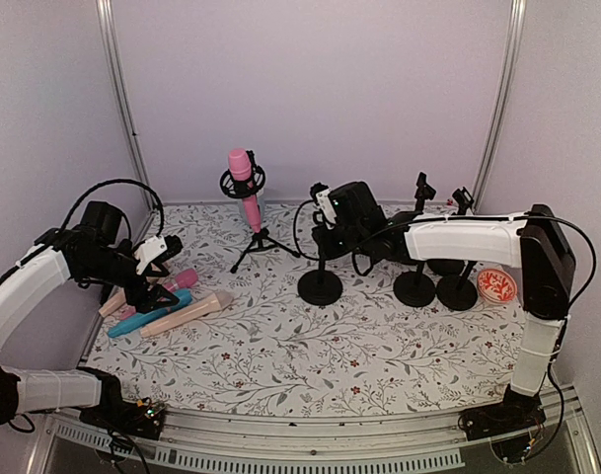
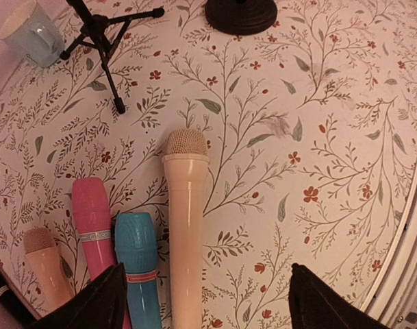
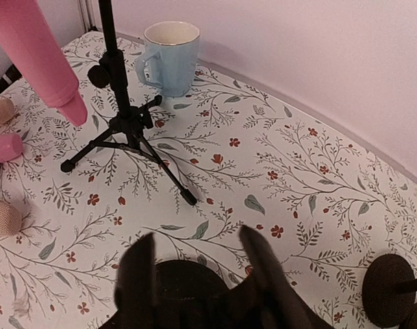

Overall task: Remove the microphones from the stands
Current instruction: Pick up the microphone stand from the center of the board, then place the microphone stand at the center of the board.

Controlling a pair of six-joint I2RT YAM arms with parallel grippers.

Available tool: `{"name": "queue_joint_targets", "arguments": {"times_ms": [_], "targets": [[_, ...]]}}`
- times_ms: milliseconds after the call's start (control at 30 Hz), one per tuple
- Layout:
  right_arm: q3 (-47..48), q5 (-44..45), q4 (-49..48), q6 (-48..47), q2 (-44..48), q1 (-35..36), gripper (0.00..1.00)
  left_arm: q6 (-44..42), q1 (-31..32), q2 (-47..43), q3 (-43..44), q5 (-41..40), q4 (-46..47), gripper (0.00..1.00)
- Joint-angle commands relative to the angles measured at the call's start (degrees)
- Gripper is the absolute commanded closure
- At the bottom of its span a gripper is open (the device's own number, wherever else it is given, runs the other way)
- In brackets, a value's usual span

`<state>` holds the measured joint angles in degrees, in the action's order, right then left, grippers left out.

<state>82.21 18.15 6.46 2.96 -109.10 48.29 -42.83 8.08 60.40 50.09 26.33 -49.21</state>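
A pink microphone (image 1: pixel 243 183) sits upright and slightly tilted in the clip of a black tripod stand (image 1: pixel 261 242) at the back of the table. In the right wrist view its lower body (image 3: pixel 40 51) shows at top left, beside the tripod (image 3: pixel 122 123). My right gripper (image 1: pixel 325 204) is closing, to the right of the stand; its fingers (image 3: pixel 196 234) hang over a round black base (image 3: pixel 184 284). My left gripper (image 1: pixel 154 293) is open and empty over loose microphones; a beige microphone (image 2: pixel 186 226) lies between its fingers (image 2: pixel 207 269).
Loose pink (image 2: pixel 92 219), blue (image 2: pixel 136 267) and small beige (image 2: pixel 47 267) microphones lie at the left. A pale blue mug (image 3: pixel 170 55) stands behind the tripod. Three round-base stands (image 1: pixel 320 286) (image 1: pixel 414 288) (image 1: pixel 458 291) and a red disc (image 1: pixel 496 284) are at the right.
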Motion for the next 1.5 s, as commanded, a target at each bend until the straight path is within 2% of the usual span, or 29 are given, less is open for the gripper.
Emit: {"name": "queue_joint_targets", "arguments": {"times_ms": [0, 267, 500, 567, 700, 833, 1000, 1300, 1400, 1467], "targets": [[1.97, 8.56, 0.7, -2.32, -1.54, -1.48, 0.54, -0.33, -0.02, -0.28, 1.01, 0.11, -1.06, 0.17], [2.44, 15.46, 1.86, -3.86, -1.78, -7.76, 0.57, -0.8, -0.01, -0.61, 1.24, -0.38, -1.61, 0.17], [2.08, 18.01, 1.43, -4.1, -1.84, -11.62, 0.56, -0.99, -0.11, -0.89, 1.41, -0.4, -1.66, 0.17], [1.71, 18.02, 1.29, -3.55, -1.82, -11.96, 0.54, -1.09, -0.15, -0.9, 1.5, -0.47, -1.74, 0.17], [0.07, 19.11, 1.1, -1.15, -1.09, -11.99, 0.42, -1.26, -0.14, -0.9, 1.76, -0.62, -1.76, 0.17], [-4.87, 17.69, -2.99, 0.92, 2.05, -11.93, 0.4, -1.2, -0.19, -0.72, 1.64, -0.5, -1.75, 0.17], [-9.96, 16.48, -8.11, 1.77, 6.11, -11.83, 0.52, -1.12, -0.25, -0.72, 1.39, -0.49, -1.76, 0.17], [-9.49, 16.71, -13.63, -1.26, 5.63, -11.55, 0.92, -1.12, -0.2, -1.03, 1.33, -0.83, -1.89, 0.17], [-8.91, 17.17, -18.08, -2.79, 4.4, -11.53, 1.0, -1.29, -0.32, -1.07, 1.33, -0.99, -1.98, 0.17], [-7.82, 17.75, -20.36, -5.15, 3.33, -11.51, 1.0, -1.3, -0.27, -0.97, 1.48, -1.1, -2.06, 0.17]]}}
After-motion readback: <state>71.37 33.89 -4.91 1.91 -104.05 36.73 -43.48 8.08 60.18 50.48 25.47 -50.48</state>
